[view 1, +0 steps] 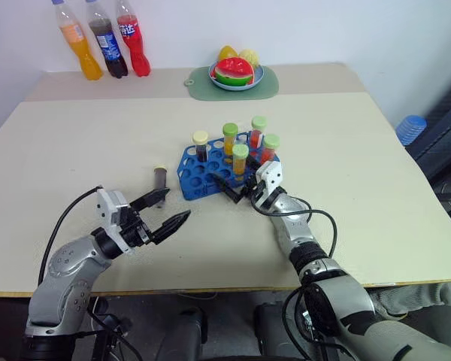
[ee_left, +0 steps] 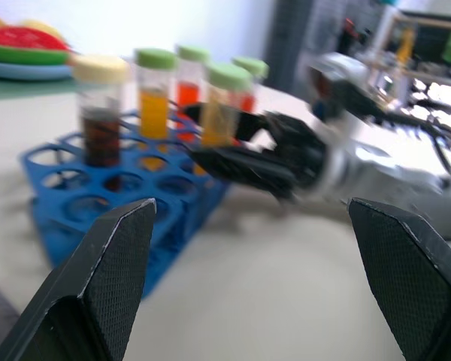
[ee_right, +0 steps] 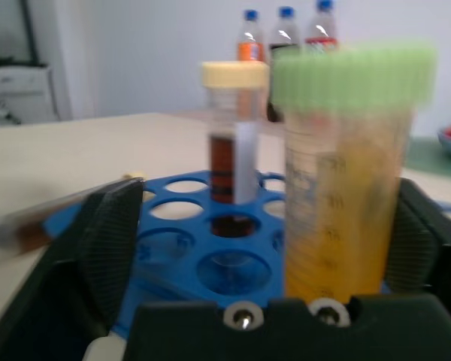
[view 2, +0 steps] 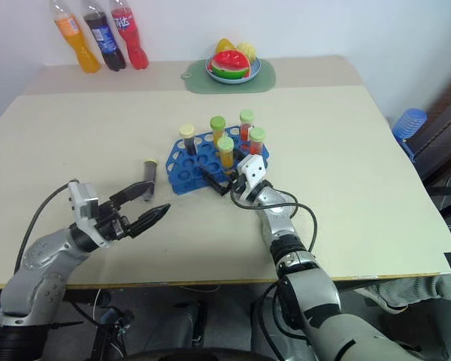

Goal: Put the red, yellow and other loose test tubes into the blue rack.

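The blue rack (view 1: pixel 199 174) stands mid-table with several capped tubes upright in it. One is a yellow-orange tube with a green cap (view 1: pixel 240 160) at the rack's near edge. My right gripper (view 1: pixel 229 188) is open, and that tube (ee_right: pixel 346 188) stands in its hole between the spread fingers. A loose dark brown tube with a pale-yellow cap (view 1: pixel 160 180) lies on the table just left of the rack. My left gripper (view 1: pixel 170 209) is open just in front of that tube, holding nothing, and its far fingertip is close to the tube.
Three soda bottles (view 1: pixel 105 41) stand at the far left corner. A plate of toy fruit (view 1: pixel 239 74) sits on a green mat at the far edge. A blue object (view 1: pixel 411 128) lies beyond the table's right side.
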Robot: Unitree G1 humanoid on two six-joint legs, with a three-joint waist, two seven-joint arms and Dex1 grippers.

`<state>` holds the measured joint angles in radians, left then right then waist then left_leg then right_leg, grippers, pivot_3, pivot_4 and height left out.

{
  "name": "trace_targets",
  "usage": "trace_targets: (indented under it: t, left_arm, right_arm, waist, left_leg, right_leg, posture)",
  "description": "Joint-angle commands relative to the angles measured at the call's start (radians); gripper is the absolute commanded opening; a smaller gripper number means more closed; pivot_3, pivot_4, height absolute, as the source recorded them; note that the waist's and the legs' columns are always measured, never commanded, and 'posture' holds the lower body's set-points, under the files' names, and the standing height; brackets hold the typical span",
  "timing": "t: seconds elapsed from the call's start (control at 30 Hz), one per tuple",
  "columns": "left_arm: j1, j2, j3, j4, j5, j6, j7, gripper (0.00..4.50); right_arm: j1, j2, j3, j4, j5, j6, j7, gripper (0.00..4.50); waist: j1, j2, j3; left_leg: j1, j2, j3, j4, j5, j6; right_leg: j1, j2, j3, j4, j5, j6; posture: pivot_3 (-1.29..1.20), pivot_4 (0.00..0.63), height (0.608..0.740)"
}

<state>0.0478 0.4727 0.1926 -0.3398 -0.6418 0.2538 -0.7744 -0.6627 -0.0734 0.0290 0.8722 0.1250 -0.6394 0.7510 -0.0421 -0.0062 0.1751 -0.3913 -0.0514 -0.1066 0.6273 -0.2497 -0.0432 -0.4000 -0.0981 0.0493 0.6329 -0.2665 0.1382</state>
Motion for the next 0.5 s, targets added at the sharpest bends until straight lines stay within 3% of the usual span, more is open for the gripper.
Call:
trace_targets:
  t: [0.03,0.13,0.23,0.37,0.43,0.5]
  left_arm:
    - [-0.014,-0.042,0.052,-0.077,0.054,0.026,0.204,4.24]
    - [-0.040,-0.067,0.070,-0.140,0.070,0.126,0.381,4.24]
    - [-0.105,-0.074,0.110,-0.197,-0.030,0.346,0.576,4.24]
    - [-0.372,-0.087,0.221,-0.155,-0.225,0.917,0.959,4.24]
    - [-0.508,-0.128,0.276,-0.097,-0.255,1.078,1.048,4.24]
    - [-0.655,-0.198,0.349,-0.011,-0.199,1.284,1.118,4.24]
  right_arm:
    - [0.080,-0.084,0.019,-0.234,0.026,0.076,0.072,4.46]
    - [0.193,-0.198,0.030,-0.455,0.064,0.212,0.142,4.46]
    - [0.300,-0.338,0.020,-0.638,0.103,0.328,0.218,4.46]
    - [0.411,-0.538,-0.024,-0.827,0.206,0.476,0.351,4.46]
    - [0.424,-0.589,-0.038,-0.892,0.251,0.539,0.377,4.46]
    - [0.420,-0.627,-0.048,-0.934,0.282,0.585,0.400,4.46]
  waist:
    - [0.004,0.000,0.000]
    - [0.007,-0.001,0.000]
    - [0.015,-0.001,0.000]
    - [0.024,-0.001,0.000]
    - [0.024,-0.003,0.000]
    - [0.022,-0.004,0.000]
  left_leg:
    - [0.000,0.000,0.000,0.000,0.000,0.000]
    - [0.000,0.000,-0.001,0.001,0.000,0.000]
    - [-0.001,-0.001,-0.001,0.002,0.000,0.000]
    - [0.000,-0.001,-0.002,0.003,0.000,0.000]
    - [0.000,-0.001,-0.003,0.004,0.000,0.001]
    - [0.000,-0.001,-0.003,0.005,0.000,0.001]
  right_leg:
    - [0.001,0.000,0.000,0.000,0.000,0.000]
    - [0.001,0.000,0.000,-0.001,0.000,0.000]
    - [0.002,0.000,0.000,-0.001,0.000,0.000]
    - [0.003,0.000,-0.001,0.000,0.000,0.000]
    - [0.004,0.000,-0.003,0.000,0.000,0.001]
    - [0.005,0.000,-0.003,0.000,0.000,0.001]
  posture:
    - [0.00,0.150,0.740]
    - [0.00,0.150,0.740]
    - [0.00,0.150,0.740]
    - [0.00,0.150,0.740]
    - [0.00,0.150,0.740]
    - [0.00,0.150,0.740]
